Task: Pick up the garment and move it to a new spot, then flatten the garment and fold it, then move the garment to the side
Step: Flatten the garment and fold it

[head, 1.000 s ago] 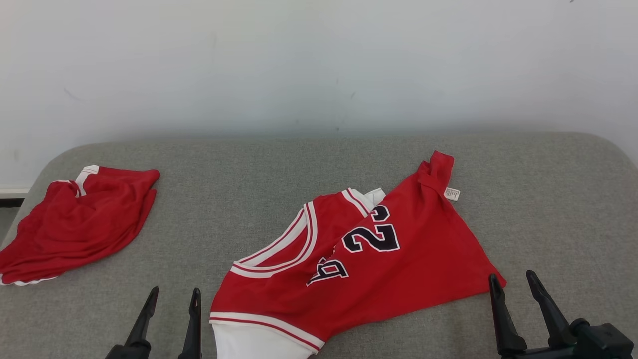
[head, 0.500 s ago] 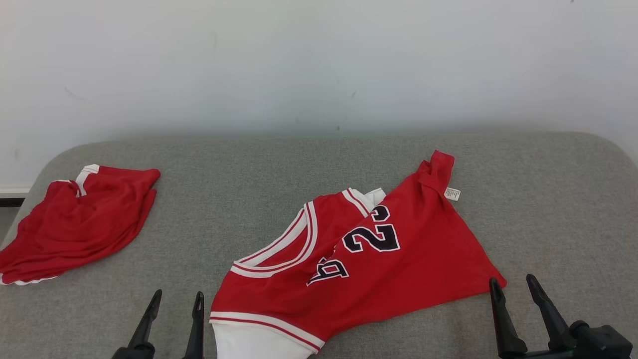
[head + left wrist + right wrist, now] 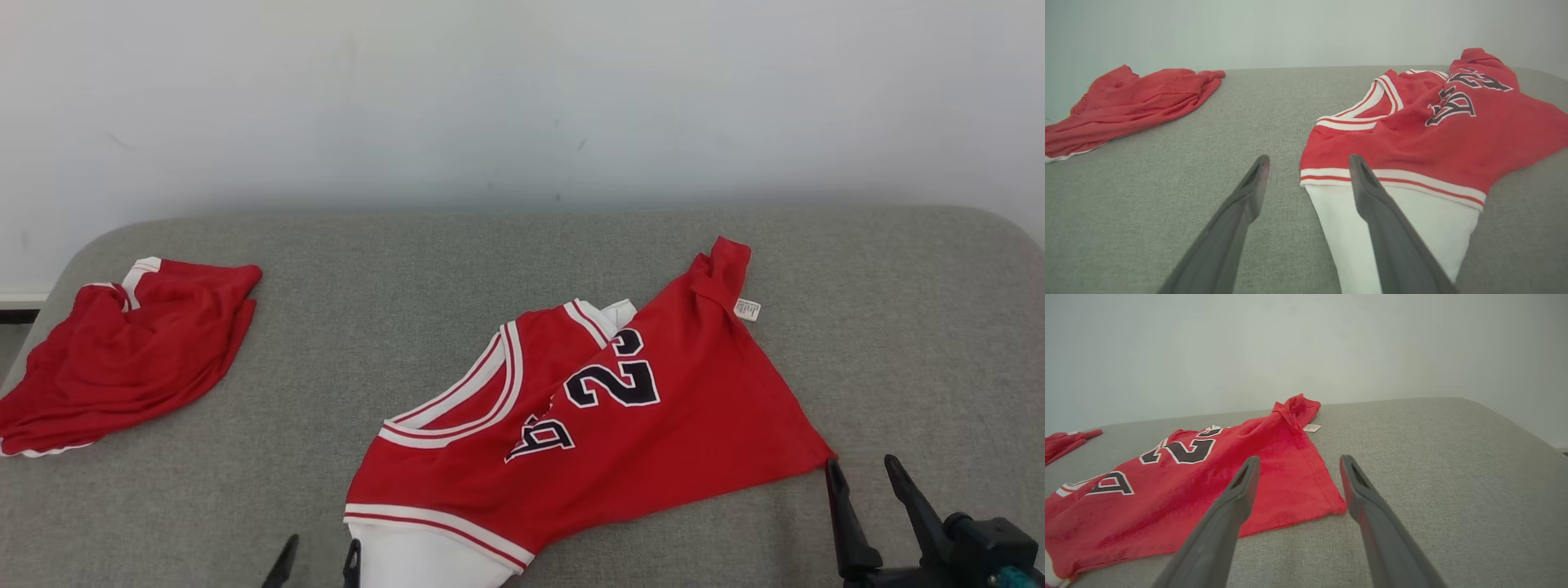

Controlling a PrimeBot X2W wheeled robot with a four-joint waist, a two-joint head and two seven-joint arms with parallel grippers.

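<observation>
1. Jersey (image 3: 604, 425) lies rumpled and partly doubled over, mid-cushion (image 3: 326, 327).
2. Left gripper (image 3: 318, 565) and right gripper (image 3: 861, 467) have their jaws spread and empty, at its white hem and right corner.
3. Risk: pinching a single layer likely drags the jersey askew and bunches the slack.

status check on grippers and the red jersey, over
Left gripper open at white hem of red numbered jersey. Right gripper open at its right corner. Jersey rumpled on grey fabric surface, not held. Crumpled red garment lies apart, far left.
</observation>
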